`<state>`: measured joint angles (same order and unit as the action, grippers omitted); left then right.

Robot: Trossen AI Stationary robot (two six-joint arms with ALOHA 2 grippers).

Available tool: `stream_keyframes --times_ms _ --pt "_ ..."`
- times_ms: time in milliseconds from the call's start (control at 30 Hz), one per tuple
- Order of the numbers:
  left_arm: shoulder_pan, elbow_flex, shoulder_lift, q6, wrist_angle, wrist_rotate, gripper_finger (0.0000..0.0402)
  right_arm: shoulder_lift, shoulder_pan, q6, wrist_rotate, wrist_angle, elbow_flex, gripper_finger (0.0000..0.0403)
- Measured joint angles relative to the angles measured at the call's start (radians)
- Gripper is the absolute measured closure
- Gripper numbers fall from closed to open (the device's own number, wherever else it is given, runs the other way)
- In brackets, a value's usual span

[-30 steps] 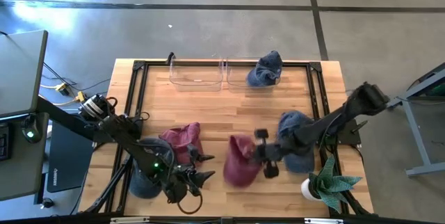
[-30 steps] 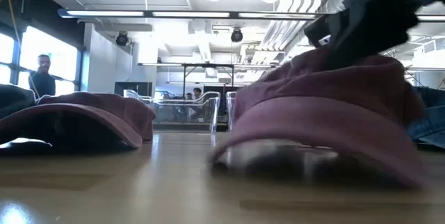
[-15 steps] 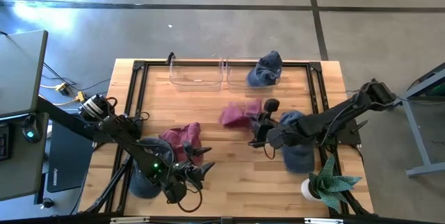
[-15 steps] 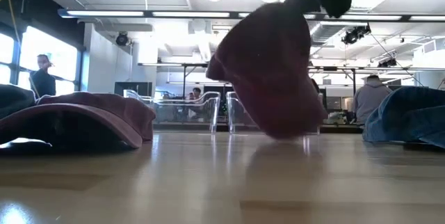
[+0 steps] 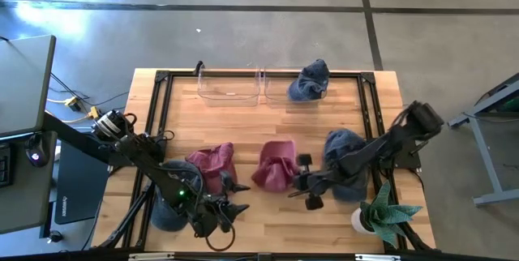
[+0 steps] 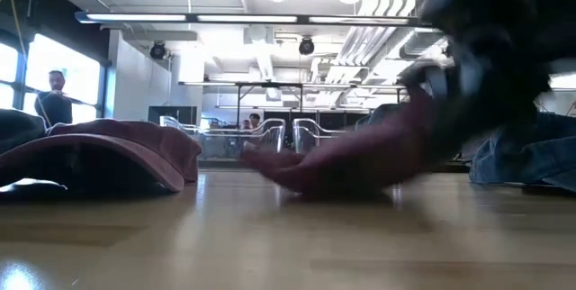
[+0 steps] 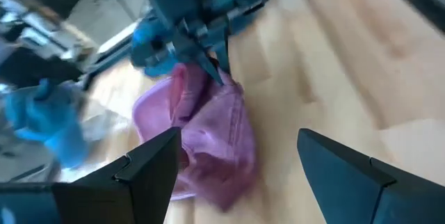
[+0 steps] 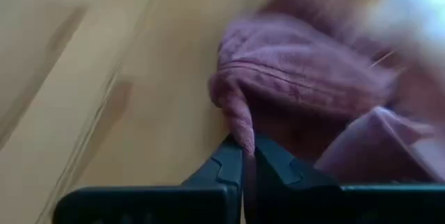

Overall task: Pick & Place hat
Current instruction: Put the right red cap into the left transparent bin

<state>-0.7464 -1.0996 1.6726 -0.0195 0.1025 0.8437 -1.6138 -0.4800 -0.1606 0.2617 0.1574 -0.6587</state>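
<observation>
Right gripper (image 5: 302,181) jaws pinch the maroon hat (image 5: 274,166) edge, hat mid-frame on the worktop (image 5: 243,123). We should lift clear before carrying toward the upper-centre bins (image 5: 231,83). Left gripper (image 5: 235,198) idles lower left, jaws apart.

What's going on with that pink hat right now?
Right pincer pinching maroon hat by its edge, mid-table. Left pincer open, waiting near second maroon hat. Nothing blocking.
</observation>
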Motion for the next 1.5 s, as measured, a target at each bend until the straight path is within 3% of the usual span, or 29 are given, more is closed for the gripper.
stream_keyframes --times_ms 200,400,500,567,700,933,1033,1267,1400,1500 --pt "0.016 0.0 0.0 0.002 -0.002 -0.011 0.0119 -0.073 0.009 -0.147 -0.143 -0.08 -0.027 0.0314" --pt "0.061 0.0 0.0 0.03 0.003 -0.057 0.0119 0.015 0.022 -0.342 -0.352 -0.359 -0.135 0.0225" --pt "0.089 0.0 0.013 0.046 -0.003 -0.113 0.0119 0.07 0.02 -0.387 -0.377 -0.423 -0.197 0.0204" --pt "0.104 0.0 0.03 0.055 0.0 -0.133 0.0119 0.097 0.013 -0.362 -0.31 -0.433 -0.223 0.02" --pt "0.126 0.0 0.07 0.051 -0.044 -0.166 0.0119 0.116 0.0 -0.296 -0.068 -0.428 -0.25 0.0208" --pt "0.216 0.001 0.173 -0.028 -0.261 -0.435 0.0119 0.029 0.01 -0.213 -0.055 -0.436 -0.249 0.0271" --pt "0.275 -0.003 0.223 -0.037 -0.394 -0.539 0.0119 -0.02 0.014 -0.229 0.033 -0.446 -0.249 0.0312" --pt "0.402 0.001 0.283 0.061 -0.283 -0.784 0.0119 -0.064 0.015 -0.371 0.193 -0.555 -0.249 0.0396" --pt "0.41 -0.002 0.279 0.074 -0.216 -0.772 0.0119 -0.064 0.015 -0.542 0.286 -0.666 -0.249 0.0389" --pt "0.385 0.002 0.239 0.05 -0.106 -0.649 0.0119 -0.064 0.015 -0.612 0.336 -0.713 -0.249 0.0386"
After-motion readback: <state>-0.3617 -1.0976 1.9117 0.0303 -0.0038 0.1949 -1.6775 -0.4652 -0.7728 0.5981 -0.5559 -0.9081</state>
